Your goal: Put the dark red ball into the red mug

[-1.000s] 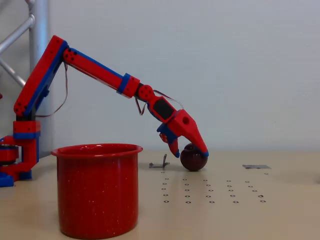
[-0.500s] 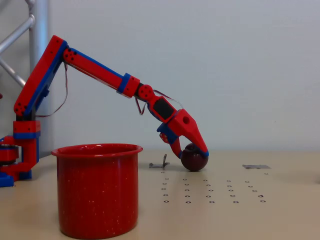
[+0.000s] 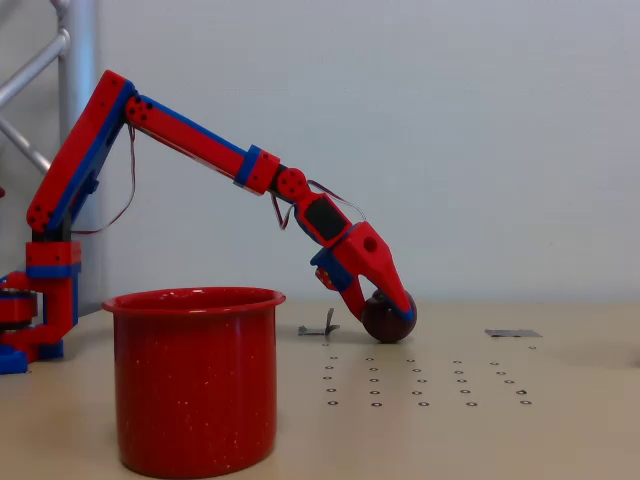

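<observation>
Claw (image 3: 385,308) down at the table, fingers w/ the dark red ball (image 3: 386,320) between them; looks clamped on it, though this side-on view hides the contact. Ball sits on table right of the red mug (image 3: 194,380), well apart from it. Ball prob. light, hard, glossy/slippery: grip across widest part; no writing legible.

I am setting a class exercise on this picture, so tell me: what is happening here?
A red-and-blue robot arm reaches down to a small glossy dark maroon ball that sits on the beige table. Its gripper has its fingers closed around the ball, which is not yet lifted. The large bright red speckled enamel mug stands upright in the foreground, left of the ball in the fixed view, and nothing shows above its rim. The ball has yet to go into the mug.
</observation>
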